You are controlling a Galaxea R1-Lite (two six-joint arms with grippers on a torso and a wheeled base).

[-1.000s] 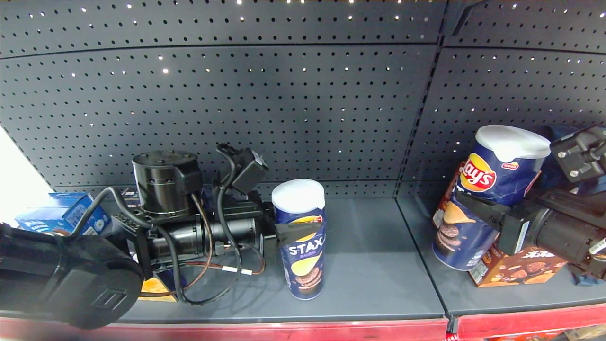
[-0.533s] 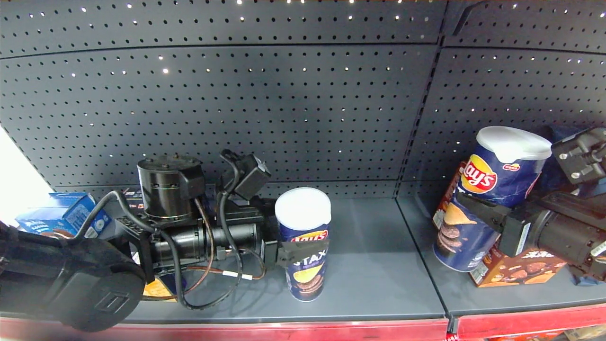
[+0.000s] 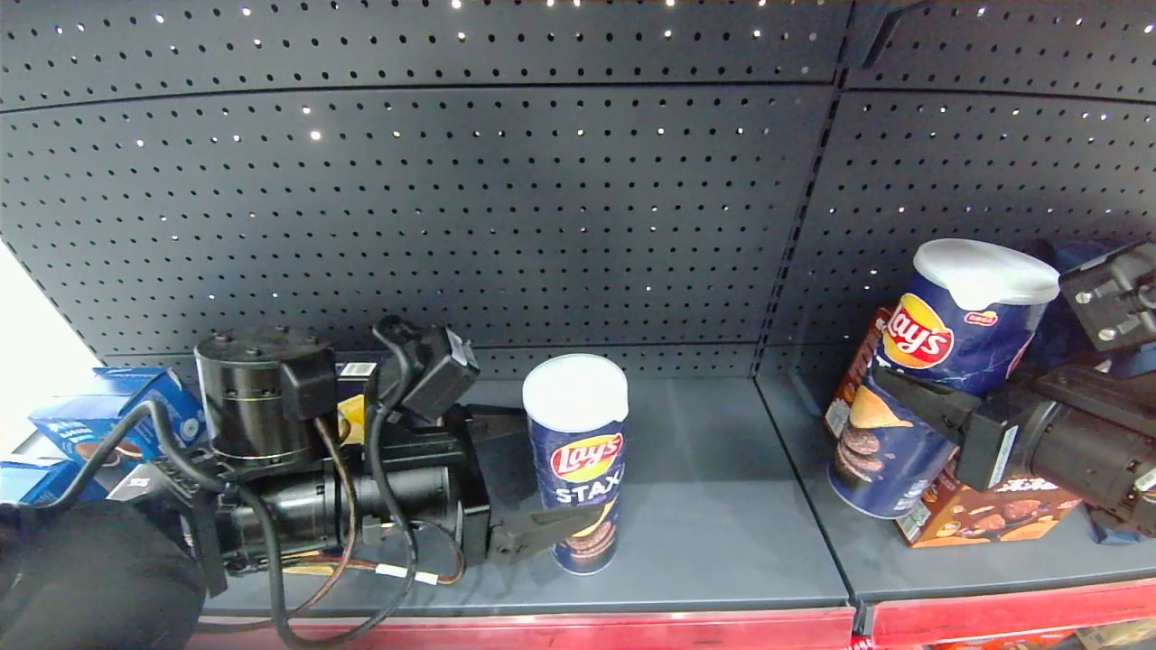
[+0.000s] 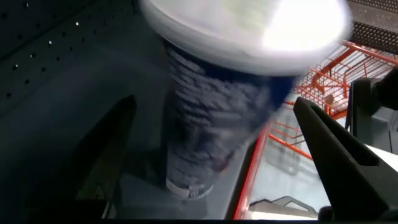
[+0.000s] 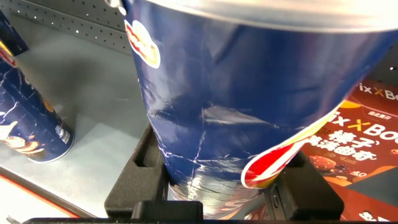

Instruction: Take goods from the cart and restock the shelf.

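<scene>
Dark grey shelf (image 3: 713, 515), with a pegboard back wall (image 3: 542, 226) and a red front lip (image 3: 542, 628). Smack in the middle stands a chip can (image 3: 578, 460), upright. It's navy blue with a white lid on and a red-and-yellow logo facing out. The left pincer (image 3: 535, 476) sits spread wide around the chip can, one finger on each side. Well to the right of the chip can, the right pincer (image 3: 903, 397) is clamped on a second can (image 3: 948, 361). Same look, lid on, tilted over a brown cookie box (image 3: 984, 516); can't tell if its base touches the shelf. Blue boxes (image 3: 117, 411) sit far left of the chip can. Past the chip can, beyond the shelf's lip, there's an orange wire cart (image 4: 336, 87).
</scene>
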